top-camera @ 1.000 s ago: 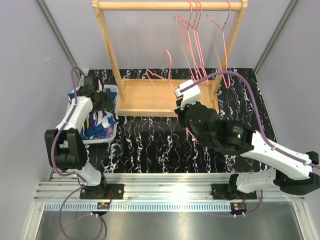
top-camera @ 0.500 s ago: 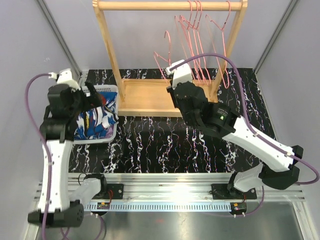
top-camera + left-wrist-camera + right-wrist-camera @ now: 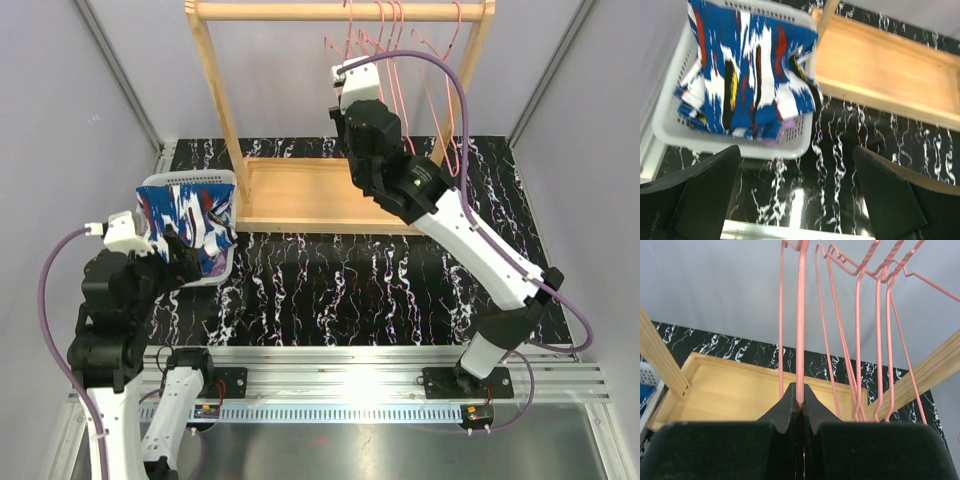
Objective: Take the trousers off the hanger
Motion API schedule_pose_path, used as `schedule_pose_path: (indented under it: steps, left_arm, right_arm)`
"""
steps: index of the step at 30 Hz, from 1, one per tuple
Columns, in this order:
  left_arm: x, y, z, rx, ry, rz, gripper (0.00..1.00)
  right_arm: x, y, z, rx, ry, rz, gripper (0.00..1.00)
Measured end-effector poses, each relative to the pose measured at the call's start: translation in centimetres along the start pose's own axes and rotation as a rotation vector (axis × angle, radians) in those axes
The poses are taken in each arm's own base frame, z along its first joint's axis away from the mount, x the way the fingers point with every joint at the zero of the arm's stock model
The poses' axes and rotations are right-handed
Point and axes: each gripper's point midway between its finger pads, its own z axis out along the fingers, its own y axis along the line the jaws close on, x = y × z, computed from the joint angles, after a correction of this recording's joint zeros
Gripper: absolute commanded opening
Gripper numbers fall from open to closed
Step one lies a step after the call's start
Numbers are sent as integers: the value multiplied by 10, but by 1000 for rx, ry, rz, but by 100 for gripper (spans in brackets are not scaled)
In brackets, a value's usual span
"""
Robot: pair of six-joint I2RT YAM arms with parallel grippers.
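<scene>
R jaws pinch hanger point(image 3: 801, 315), trousers point(image 3: 747, 75) lie near-far

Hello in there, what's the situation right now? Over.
Left fingers open, empty, near the white basket. Right fingers shut on a bare pink hanger. Blue splashed trousers lying in it. Other hangers close alongside.

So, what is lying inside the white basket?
The dark blue splashed trousers fill the white basket and hang over its rim. A small lilac piece shows beneath them. The basket's floor and the rest of the lilac cloth are covered.
</scene>
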Motion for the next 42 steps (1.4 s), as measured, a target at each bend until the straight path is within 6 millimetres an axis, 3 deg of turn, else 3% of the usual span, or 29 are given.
schedule_pose_path:
  steps: [7, 11, 16, 19, 25, 33, 35, 37, 40, 42]
  left_arm:
    - [23, -6, -15, 61, 36, 37, 99]
    - [31, -5, -14, 70, 67, 71, 99]
    - [33, -7, -15, 86, 73, 91, 99]
    - [33, -8, -15, 92, 76, 100, 99]
    - [36, -5, -15, 77, 84, 104, 99]
    - [35, 10, -19, -2, 70, 107, 99]
    - [35, 13, -21, -13, 63, 108, 99]
    - [34, 14, -22, -18, 56, 108, 99]
    - [34, 16, -22, -29, 54, 111, 99]
    - [33, 18, -23, -37, 52, 115, 99]
  right_arm:
    - [2, -12, 54, 36, 5, 38, 0]
    - [30, -17, 84, 64, 69, 24, 0]
    - [59, -25, 99, 92, 129, 29, 0]
    - [66, -41, 100, 103, 134, 79, 0]
    - [77, -94, 87, 173, 153, 156, 0]
    - [77, -108, 80, 149, 129, 225, 1]
    - [75, -108, 78, 130, 127, 236, 13]
    - [74, -103, 75, 95, 133, 251, 31]
    - [83, -97, 68, 56, 170, 254, 45]
    - [89, -94, 60, 29, 197, 255, 48]
